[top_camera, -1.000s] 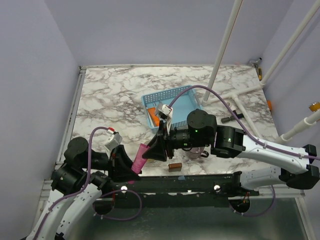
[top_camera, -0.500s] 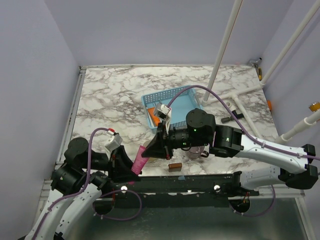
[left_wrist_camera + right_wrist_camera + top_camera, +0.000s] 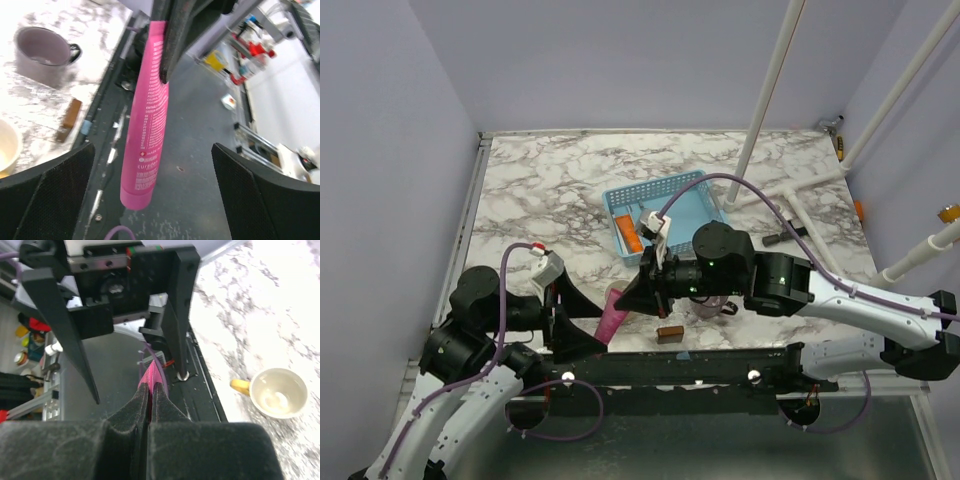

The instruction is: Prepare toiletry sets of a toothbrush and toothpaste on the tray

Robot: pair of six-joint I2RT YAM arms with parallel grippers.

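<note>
A pink toothpaste (image 3: pixel 613 318) tube hangs over the table's near edge, and my right gripper (image 3: pixel 642 291) is shut on its flat crimped end. In the right wrist view the pads (image 3: pixel 142 399) pinch that pink crimp (image 3: pixel 152 374). My left gripper (image 3: pixel 588 322) stands open around the tube. In the left wrist view the toothpaste (image 3: pixel 146 135) hangs free between wide fingers (image 3: pixel 47 195), touching neither. An orange toothpaste (image 3: pixel 633 236) lies in the light blue tray (image 3: pixel 692 214). The toothbrush is hidden.
A small brown block (image 3: pixel 669 333) lies near the front edge, beside a purple-grey mug (image 3: pixel 708 306) half under my right arm. A yellow mug (image 3: pixel 277 393) stands on the marble. White pipes (image 3: pixel 767 90) rise at the back right.
My left gripper has opened and let go of the pink tube. The right gripper has shut on its crimped end, and the tube has shifted slightly right.
</note>
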